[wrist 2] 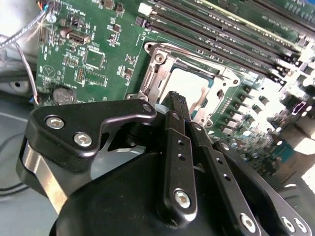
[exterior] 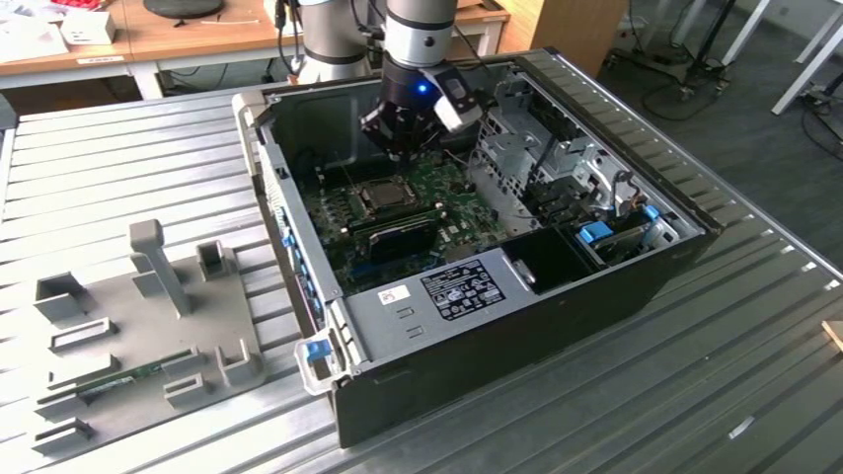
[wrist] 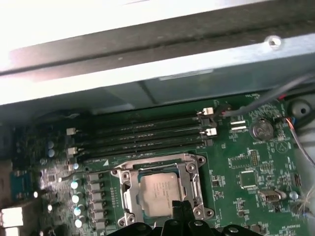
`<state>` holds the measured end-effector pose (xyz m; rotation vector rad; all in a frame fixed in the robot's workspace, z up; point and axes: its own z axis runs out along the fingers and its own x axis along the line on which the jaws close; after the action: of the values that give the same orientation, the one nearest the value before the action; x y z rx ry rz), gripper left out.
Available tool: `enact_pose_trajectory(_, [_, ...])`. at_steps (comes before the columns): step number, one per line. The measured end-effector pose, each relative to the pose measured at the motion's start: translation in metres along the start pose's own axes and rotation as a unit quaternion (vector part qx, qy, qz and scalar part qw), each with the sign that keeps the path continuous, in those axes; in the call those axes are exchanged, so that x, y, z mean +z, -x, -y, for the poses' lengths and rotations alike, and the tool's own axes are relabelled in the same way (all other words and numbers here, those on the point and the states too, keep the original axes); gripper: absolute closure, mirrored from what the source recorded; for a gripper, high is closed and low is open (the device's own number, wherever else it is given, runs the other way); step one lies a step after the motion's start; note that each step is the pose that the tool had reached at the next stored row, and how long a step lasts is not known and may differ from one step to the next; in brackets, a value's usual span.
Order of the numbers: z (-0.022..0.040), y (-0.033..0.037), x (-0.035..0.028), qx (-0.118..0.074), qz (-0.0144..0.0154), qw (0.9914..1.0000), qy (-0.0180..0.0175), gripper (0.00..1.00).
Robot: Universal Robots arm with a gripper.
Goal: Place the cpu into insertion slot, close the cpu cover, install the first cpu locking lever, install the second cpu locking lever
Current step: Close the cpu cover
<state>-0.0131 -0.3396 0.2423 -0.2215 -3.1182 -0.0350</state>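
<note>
1. We see the pincer (wrist 2: 178, 98) with its two black fingers pressed together and nothing between them.
2. In the exterior view the pincer (exterior: 406, 148) hangs inside an open computer case (exterior: 527, 316), just above the green circuit board (exterior: 441, 188).
3. The cpu (wrist: 157, 189) lies flat in the insertion slot (wrist: 147, 160), its dull silver top facing up.
4. The cpu cover (wrist: 194, 181) lies down around the chip, and the metal top shows through its square window.
5. In the first wrist view the fingertips sit at the near edge of the cover; we cannot tell whether they touch it.
6. In the second wrist view the fingertips stand just in front of the cpu (wrist 2: 189, 86) and the cover frame (wrist 2: 152, 69).
7. We cannot tell how the locking levers stand.
8. Long black memory slots (wrist: 142, 132) lie side by side just beside the cpu slot.
9. The case rests on a ribbed metal table (exterior: 737, 346); a grey holder plate (exterior: 145, 326) lies on the exterior view's left, well apart from the pincer.
</note>
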Motion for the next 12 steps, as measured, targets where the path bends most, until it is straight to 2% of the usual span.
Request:
enact_pose_trajectory(3, [0.0, 0.0, 0.0001, -0.022, -0.0004, 0.99977, -0.0004, 0.9])
enact_pose_trajectory(7, [0.0, 0.0, 0.0002, -0.046, -0.001, 0.99893, -0.0008, 0.9])
enact_pose_trajectory(12, [0.0, 0.0, 0.0005, -0.08, -0.0017, 0.99675, -0.0013, 0.9])
